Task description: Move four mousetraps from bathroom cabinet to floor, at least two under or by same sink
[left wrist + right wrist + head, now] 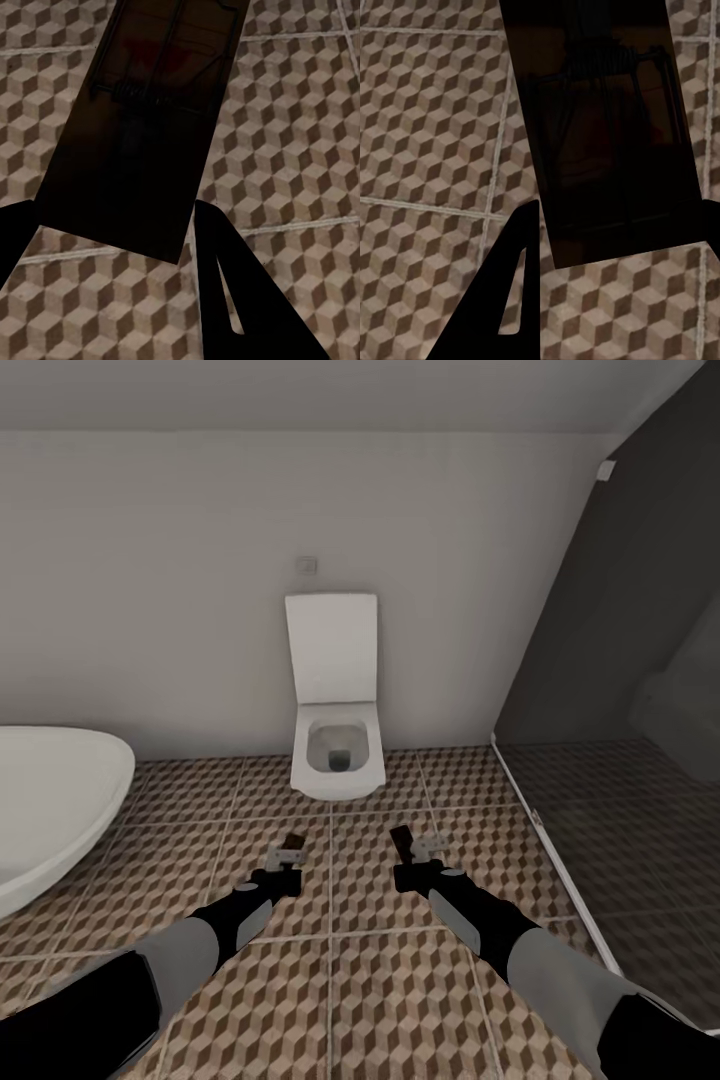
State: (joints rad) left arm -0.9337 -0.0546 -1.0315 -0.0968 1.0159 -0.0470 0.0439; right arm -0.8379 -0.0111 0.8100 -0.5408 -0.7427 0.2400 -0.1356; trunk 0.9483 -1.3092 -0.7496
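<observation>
While both arms hang above the bathroom floor (400,1000), I note my left gripper (112,240) closed on one mousetrap (142,127) and my right gripper (615,240) closed on another mousetrap (600,127), long axes running out from the fingers. Both boards read dark, wire and reddish spot faint, far ends cropped.
</observation>
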